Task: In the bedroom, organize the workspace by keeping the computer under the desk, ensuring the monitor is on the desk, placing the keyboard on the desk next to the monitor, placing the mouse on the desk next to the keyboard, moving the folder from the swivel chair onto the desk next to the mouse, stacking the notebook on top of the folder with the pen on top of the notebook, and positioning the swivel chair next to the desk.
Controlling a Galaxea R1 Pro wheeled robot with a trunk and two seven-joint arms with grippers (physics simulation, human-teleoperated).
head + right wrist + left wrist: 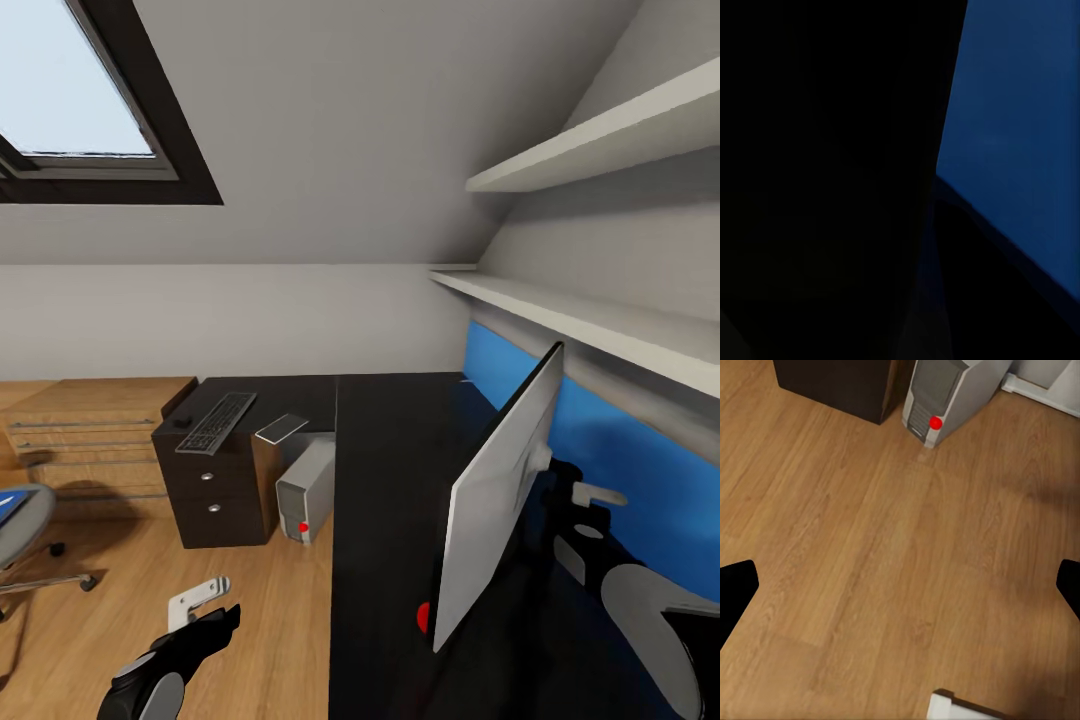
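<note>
My left pincer (205,610) hangs over the wood floor (870,570), fingers apart and holding nothing. My right pincer (590,515) sits behind the monitor (495,500) on the surface (385,480); I cannot tell how its fingers stand. The computer (305,490) stands on the floor beside the drawers (210,495). The keyboard (217,422) lies on the surface's far arm. The folder (8,503) rests on the chair (30,520).

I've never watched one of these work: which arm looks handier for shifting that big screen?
Probably the right. The right gripper is behind the monitor on the desk, while the left gripper hangs open over the floor.
</note>
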